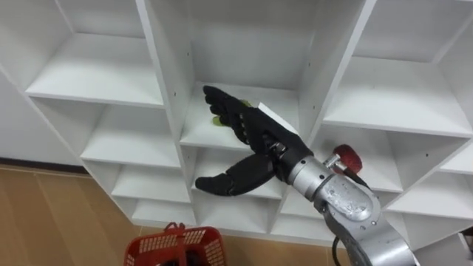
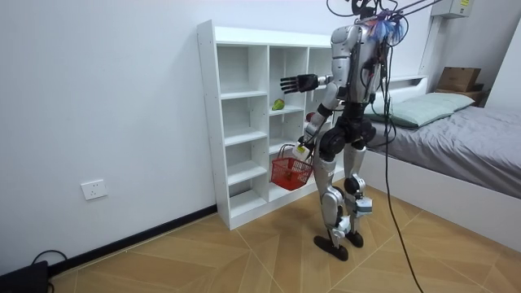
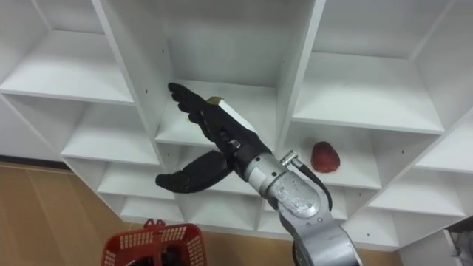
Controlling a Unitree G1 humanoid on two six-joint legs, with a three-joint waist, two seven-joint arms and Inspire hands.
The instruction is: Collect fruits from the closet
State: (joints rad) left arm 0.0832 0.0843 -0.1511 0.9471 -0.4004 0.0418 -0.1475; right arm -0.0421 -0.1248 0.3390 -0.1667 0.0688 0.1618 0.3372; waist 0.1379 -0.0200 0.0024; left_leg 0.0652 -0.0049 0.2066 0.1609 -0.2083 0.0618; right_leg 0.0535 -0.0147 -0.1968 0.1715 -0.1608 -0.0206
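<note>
The robot stood before the white closet [image 2: 236, 122], on the wooden floor. Its right hand [image 1: 255, 144] reached toward the middle compartment with the fingers [image 1: 222, 103] straight and lightly spread and the thumb swung wide below them, holding nothing. A green fruit [image 1: 216, 120] lay on that shelf, peeking from behind the fingers; in the room view the hand was short of it. A red fruit [image 3: 325, 157] sat in the compartment to the right. A red basket [image 1: 174, 244] hung low at the left hand [image 2: 304, 147], which was shut on its handle.
</note>
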